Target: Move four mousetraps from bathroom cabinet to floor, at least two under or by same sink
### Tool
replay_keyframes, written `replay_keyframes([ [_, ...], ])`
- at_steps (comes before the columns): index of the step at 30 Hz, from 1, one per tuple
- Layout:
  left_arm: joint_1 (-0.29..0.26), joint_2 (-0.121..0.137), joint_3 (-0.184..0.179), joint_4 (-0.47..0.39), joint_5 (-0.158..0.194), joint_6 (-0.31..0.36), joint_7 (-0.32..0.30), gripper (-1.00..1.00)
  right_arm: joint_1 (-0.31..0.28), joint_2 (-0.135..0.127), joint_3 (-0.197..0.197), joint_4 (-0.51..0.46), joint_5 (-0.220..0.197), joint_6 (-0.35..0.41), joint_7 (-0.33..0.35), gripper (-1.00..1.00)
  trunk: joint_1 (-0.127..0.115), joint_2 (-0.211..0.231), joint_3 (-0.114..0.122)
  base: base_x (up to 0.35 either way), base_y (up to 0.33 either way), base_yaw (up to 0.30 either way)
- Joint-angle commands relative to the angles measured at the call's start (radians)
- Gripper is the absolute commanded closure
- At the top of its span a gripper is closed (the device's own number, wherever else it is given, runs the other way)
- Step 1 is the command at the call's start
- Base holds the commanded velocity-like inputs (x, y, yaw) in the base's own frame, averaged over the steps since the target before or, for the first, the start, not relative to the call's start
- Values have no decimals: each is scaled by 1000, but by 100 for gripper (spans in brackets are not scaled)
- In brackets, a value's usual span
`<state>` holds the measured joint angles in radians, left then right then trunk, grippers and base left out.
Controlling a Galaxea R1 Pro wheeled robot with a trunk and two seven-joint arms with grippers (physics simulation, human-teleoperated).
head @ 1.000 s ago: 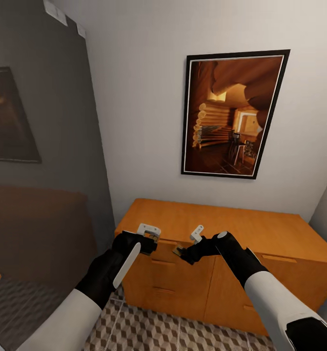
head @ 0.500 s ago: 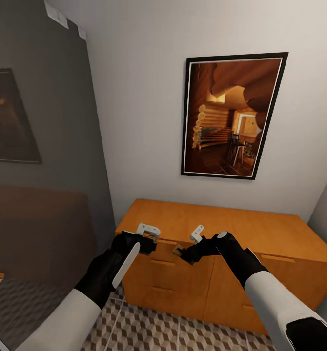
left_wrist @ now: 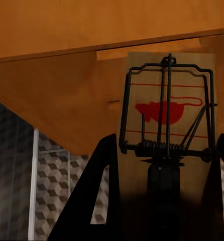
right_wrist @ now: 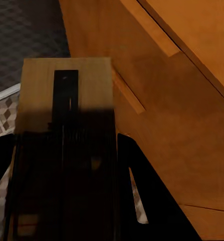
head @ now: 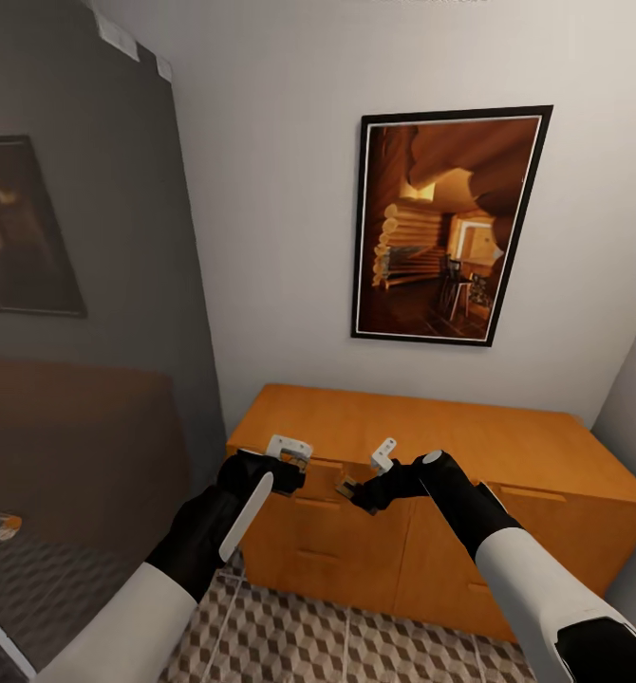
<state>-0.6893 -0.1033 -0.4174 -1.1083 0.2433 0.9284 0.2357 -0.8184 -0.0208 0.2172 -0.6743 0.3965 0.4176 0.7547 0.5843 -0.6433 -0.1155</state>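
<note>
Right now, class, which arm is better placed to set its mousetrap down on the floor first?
Probably the left: its mousetrap hangs near the cabinet's corner, with open floor directly beside it. The right's mousetrap faces the drawers.

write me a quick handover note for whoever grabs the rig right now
Left pincer: shut on a mousetrap, spring side facing the wrist camera.
Right pincer: shut on a second mousetrap.
Both arms are held in front of the cabinet, above the tiled floor.
Done: two traps in hand.
Left: no trap shows on the floor yet; set these two down under or beside a sink. The other two traps and the sink are not in sight.
</note>
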Motion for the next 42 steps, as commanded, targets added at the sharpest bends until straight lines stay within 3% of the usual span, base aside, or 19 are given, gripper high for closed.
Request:
replay_keyframes([
  [1, -1, 0, -1, -1, 10, 3, 10, 100, -1, -1, 2, -2, 4, 6, 5, 100, 0, -2, -2, -309, 0, 0],
  [9, 0, 1, -1, -1, 10, 3, 10, 100, -1, -1, 2, -2, 4, 5, 5, 100, 0, -2, -2, -290, 0, 0],
  [21, 1, 4, -1, 25, 9, -1, 9, 100, -1, -2, 2, 6, 5, 6, -6, 100, 0, -2, -2, -24, 0, 0],
  [26, 1, 13, 0, 103, 4, -56, 11, 100, -1, -1, 1, 113, 3, -31, -149, 100, 0, -2, -2, 0, 0, 0],
  [29, 12, 33, -1, 175, 8, -91, 9, 100, 2, 1, -5, 266, -13, -173, -292, 100, 0, -2, -2, 0, 0, 0],
  [31, 23, 39, -1, 228, 9, -138, 9, 100, 4, 4, -9, 369, -47, -267, -367, 100, 0, -2, -2, 0, 0, 0],
  [33, 42, 42, 0, 321, 11, -248, 8, 100, 5, 6, -11, 518, -123, -387, -460, 100, 0, -2, -2, 0, 0, 0],
  [35, 51, 40, 0, 421, 12, -347, 8, 100, 5, 6, -12, 615, -180, -452, -516, 100, 0, -2, -2, 0, 0, 0],
  [38, 58, 34, 3, 672, 18, -565, 6, 100, 7, 5, -13, 709, -252, -508, -569, 100, 0, -2, -2, 0, 0, 0],
  [41, 60, 36, 6, 917, 68, -804, -36, 100, 31, 2, -13, 735, -273, -524, -586, 100, 0, -2, -2, 0, 0, 0],
  [42, 60, 37, 7, 954, 80, -842, -50, 100, 37, 2, -13, 737, -275, -525, -588, 100, 0, -2, -2, 0, 0, 0],
])
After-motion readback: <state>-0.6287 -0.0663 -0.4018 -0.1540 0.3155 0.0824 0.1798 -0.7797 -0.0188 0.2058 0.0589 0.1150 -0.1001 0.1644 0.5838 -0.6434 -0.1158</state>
